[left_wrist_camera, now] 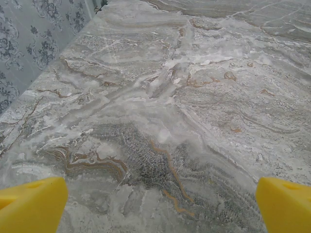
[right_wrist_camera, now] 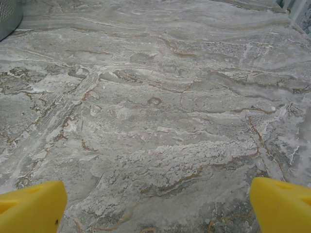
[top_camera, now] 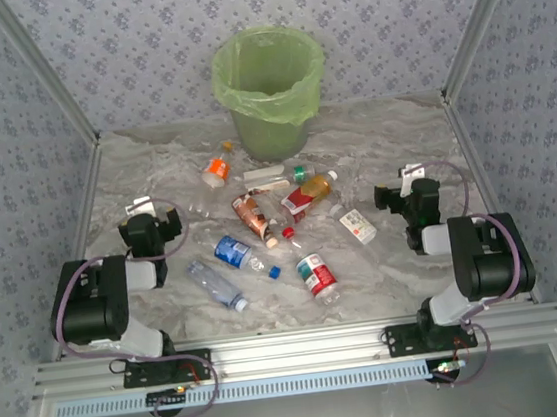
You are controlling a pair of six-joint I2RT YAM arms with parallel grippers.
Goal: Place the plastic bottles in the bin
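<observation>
Several small clear plastic bottles lie scattered mid-table: an orange-labelled one [top_camera: 217, 169], a brown one [top_camera: 253, 217], a red-and-orange one [top_camera: 308, 194], a white-labelled one [top_camera: 358, 225], two blue ones [top_camera: 234, 252] [top_camera: 216, 283] and a red-and-white one [top_camera: 315, 274]. The pale green bin [top_camera: 269, 89] with its bag liner stands behind them at the back. My left gripper [top_camera: 150, 215] [left_wrist_camera: 160, 206] is open over bare marble, left of the bottles. My right gripper [top_camera: 407, 187] [right_wrist_camera: 158, 206] is open too, to their right. Nothing lies between either pair of yellow fingers [left_wrist_camera: 31, 204] [right_wrist_camera: 282, 204].
The marble-patterned table [top_camera: 417, 273] is walled by patterned panels on the left, back and right. A metal rail [top_camera: 295, 353] runs along the near edge, carrying both arm bases. A grey mesh edge [right_wrist_camera: 8, 17] shows at the top left of the right wrist view.
</observation>
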